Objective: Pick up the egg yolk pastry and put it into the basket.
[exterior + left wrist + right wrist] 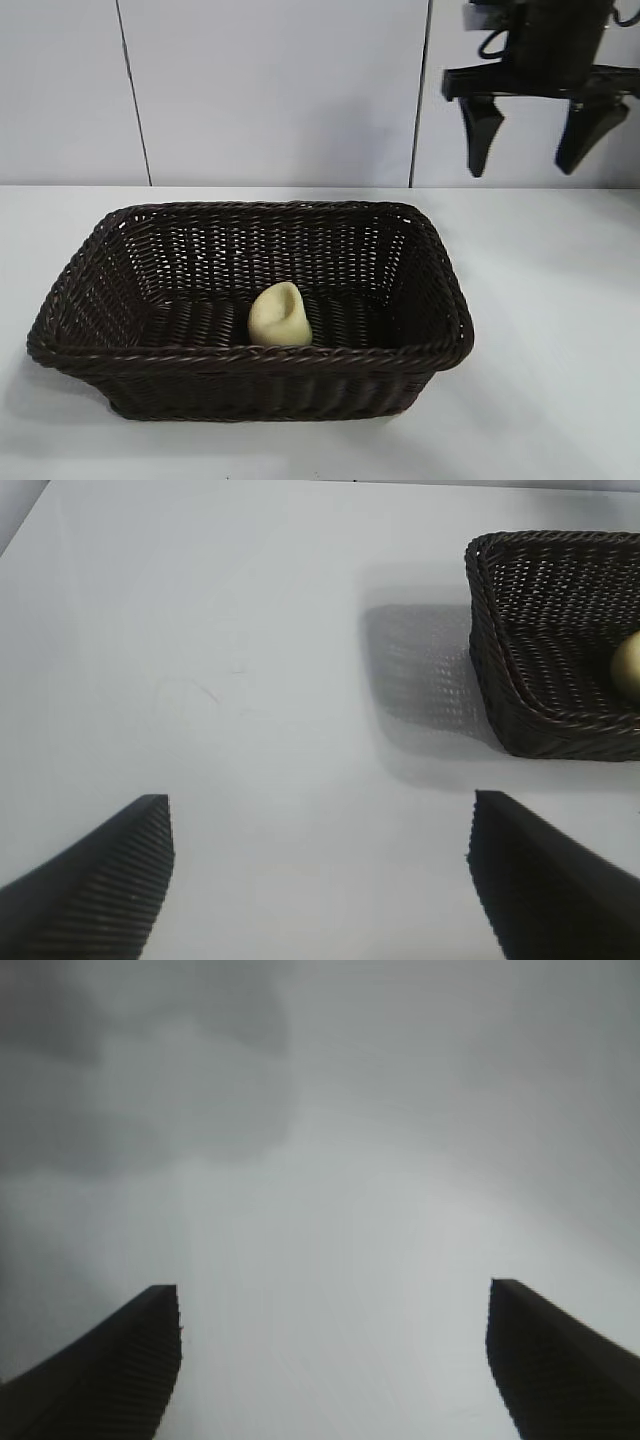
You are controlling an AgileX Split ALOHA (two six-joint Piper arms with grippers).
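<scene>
Black fingers of the right gripper (532, 137) hang spread wide with nothing between them, pointing down above the white table (560, 300). Below it and off to its left side in the exterior view sits the basket (440, 290), and the egg yolk pastry (279, 316) lies inside, on the woven floor near the front wall, well apart from those fingers. Farther off, the left gripper (320, 880) also stands wide, empty, over bare table beside the basket.
</scene>
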